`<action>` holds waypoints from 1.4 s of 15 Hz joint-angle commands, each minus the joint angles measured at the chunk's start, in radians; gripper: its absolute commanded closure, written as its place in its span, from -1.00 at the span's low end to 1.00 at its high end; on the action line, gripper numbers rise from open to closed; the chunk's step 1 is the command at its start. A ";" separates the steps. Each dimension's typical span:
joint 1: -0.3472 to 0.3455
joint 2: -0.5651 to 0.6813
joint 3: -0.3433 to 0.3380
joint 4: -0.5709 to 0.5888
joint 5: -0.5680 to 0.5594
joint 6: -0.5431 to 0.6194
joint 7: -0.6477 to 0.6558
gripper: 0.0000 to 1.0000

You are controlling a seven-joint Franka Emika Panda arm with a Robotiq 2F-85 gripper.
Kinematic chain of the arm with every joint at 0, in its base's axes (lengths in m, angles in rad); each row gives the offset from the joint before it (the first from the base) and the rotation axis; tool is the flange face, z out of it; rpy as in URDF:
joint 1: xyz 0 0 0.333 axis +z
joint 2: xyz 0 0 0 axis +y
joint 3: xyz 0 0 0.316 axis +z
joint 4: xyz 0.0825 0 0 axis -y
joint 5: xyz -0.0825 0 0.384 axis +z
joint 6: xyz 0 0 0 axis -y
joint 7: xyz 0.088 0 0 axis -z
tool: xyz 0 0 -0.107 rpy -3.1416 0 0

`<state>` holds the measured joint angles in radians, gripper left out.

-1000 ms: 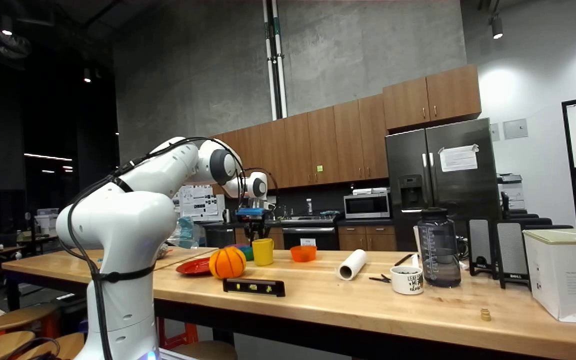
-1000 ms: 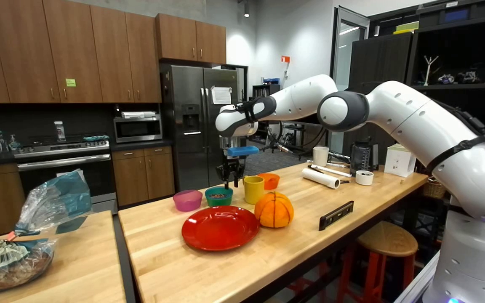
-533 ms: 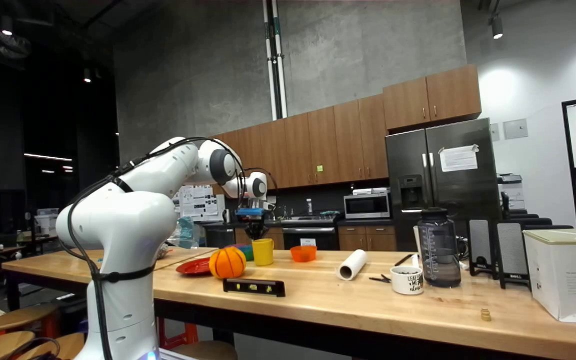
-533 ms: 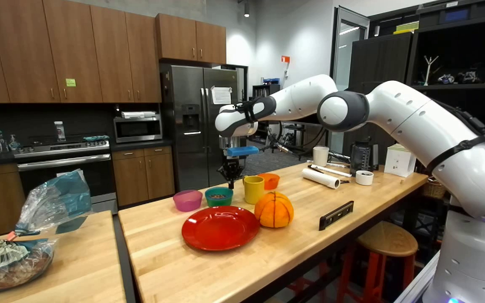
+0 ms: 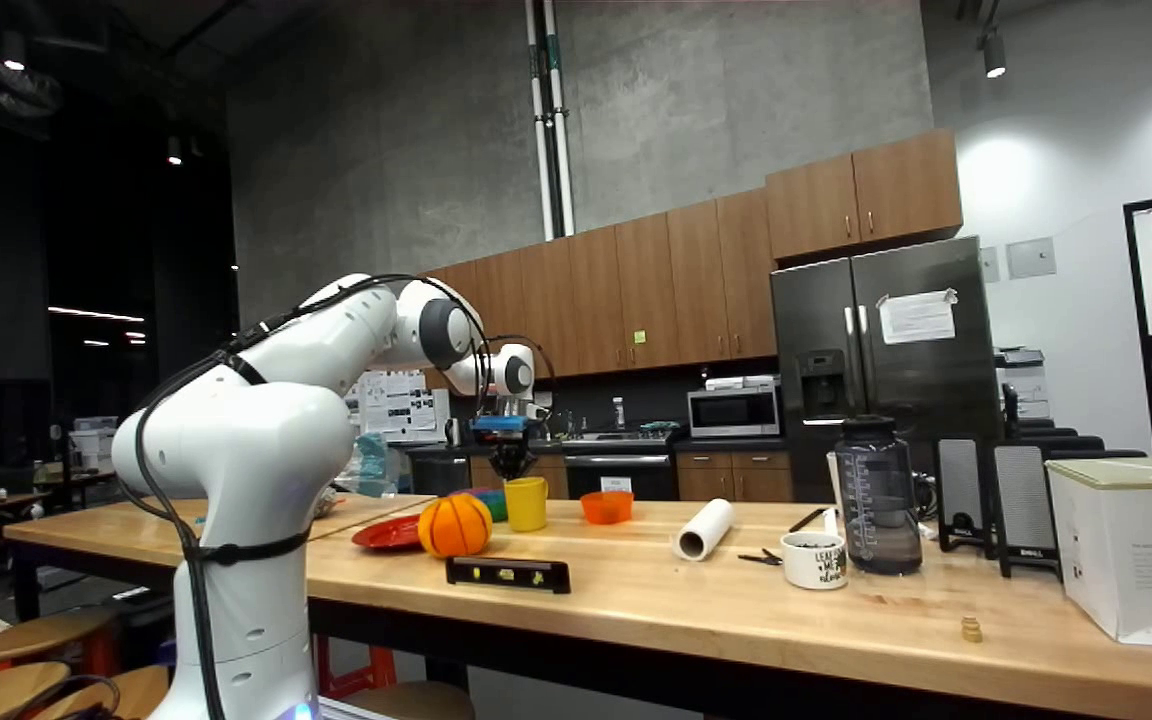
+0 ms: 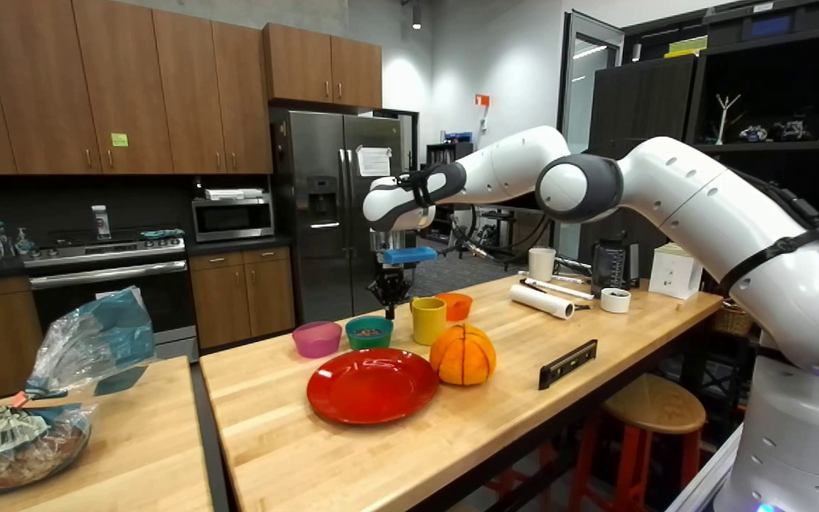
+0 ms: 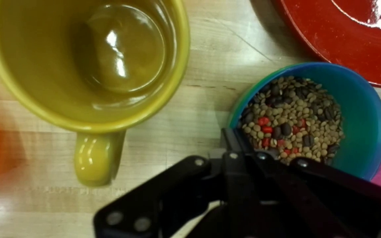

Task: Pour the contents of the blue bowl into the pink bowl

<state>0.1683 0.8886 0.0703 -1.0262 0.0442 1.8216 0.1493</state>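
While the gripper hung near the yellow mug, an exterior view gave a stretch of wood between mug and orange bowl; one spirit level lay camera-side of the mug, near the edge of the table.

In an exterior view, the blue bowl stood just beside the mug, near the table's far edge; the pink bowl came next, farther from the mug. Red plate and orange ball lay on the mug's near side. Count around the mug: three bowls, one plate, one ball.

In the wrist view, a strip of wood separated mug and blue bowl. The bowl stood upright, mouth upward, rim round, axes reading about equal; a seed mix covered its bottom. Gripper fingers were drawn together, tips overlapping the bowl's rim on the mug side. Contact with the rim: could not tell.
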 commanded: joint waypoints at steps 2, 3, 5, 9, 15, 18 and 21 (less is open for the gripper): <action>-0.009 -0.041 0.011 0.001 0.025 -0.028 -0.004 0.99; -0.010 -0.048 0.014 0.001 0.031 -0.029 -0.006 0.99; -0.009 -0.060 0.011 -0.005 0.029 -0.022 -0.001 0.99; -0.015 -0.059 0.016 0.001 0.038 -0.053 -0.013 0.99; -0.009 -0.017 0.001 0.025 0.040 -0.141 0.009 0.99; -0.006 -0.006 -0.002 0.023 0.037 -0.142 0.011 0.36; -0.001 0.004 -0.006 0.021 0.032 -0.127 0.019 0.00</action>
<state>0.1638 0.8869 0.0715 -1.0130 0.0792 1.7014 0.1499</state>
